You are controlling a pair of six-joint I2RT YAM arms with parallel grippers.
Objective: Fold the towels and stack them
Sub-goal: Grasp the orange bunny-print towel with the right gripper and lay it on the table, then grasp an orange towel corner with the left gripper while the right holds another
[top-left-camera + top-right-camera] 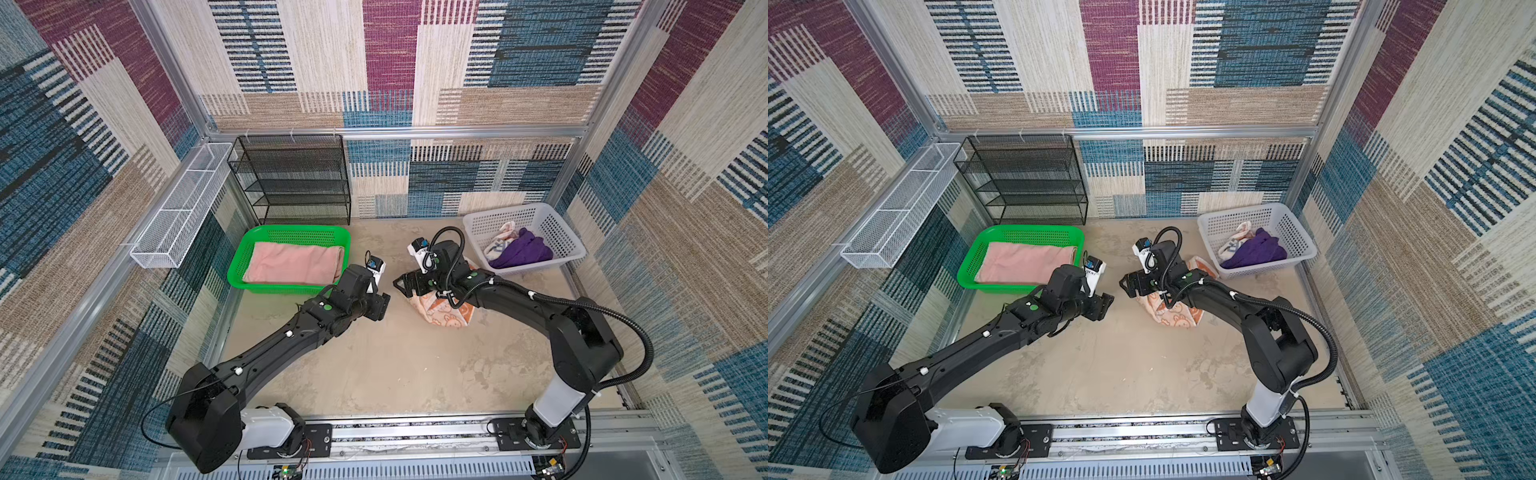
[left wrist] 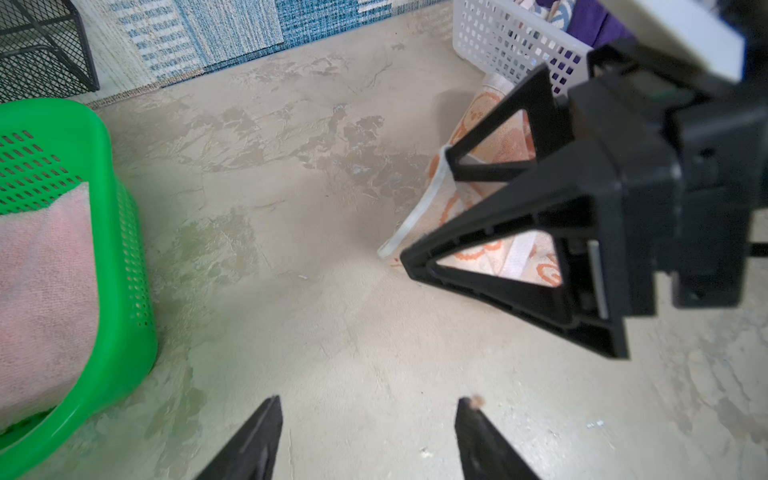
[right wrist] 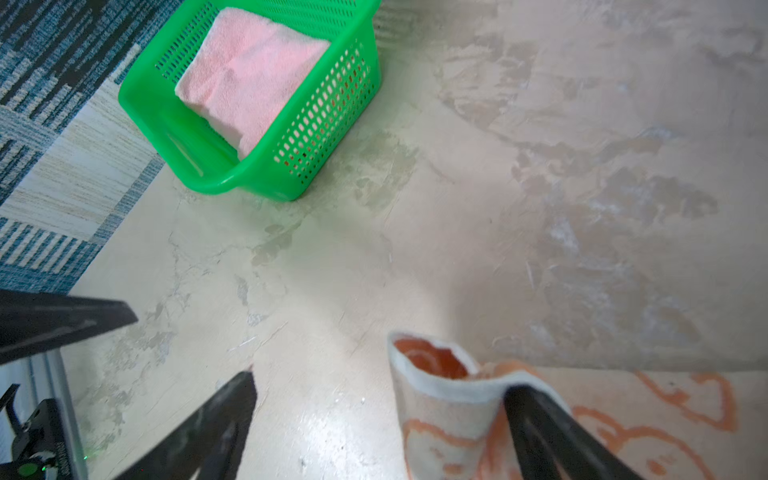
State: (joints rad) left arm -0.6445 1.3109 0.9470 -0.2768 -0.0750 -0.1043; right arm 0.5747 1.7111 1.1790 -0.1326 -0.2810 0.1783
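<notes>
Beige tabletop, mid-frame: orange towel lies bunched just lower right of your right gripper, jaws spread, nothing clamped; left gripper, also spread, sits farther left.

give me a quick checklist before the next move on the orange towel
1. Right claw open: ok, jaws stand wide apart.
2. Orange cartoon-face towel free of the right claw: cannot tell, its hem curls against one finger.
3. Orange cartoon-face towel lying flat on the tabletop: not ok, it is bunched with a corner standing up.
4. Left claw open and empty: ok.
5. Pink towel folded in the green basket: ok.
6. White basket emptied: not ok, the purple towel and lettered towel lie crumpled inside.
</notes>
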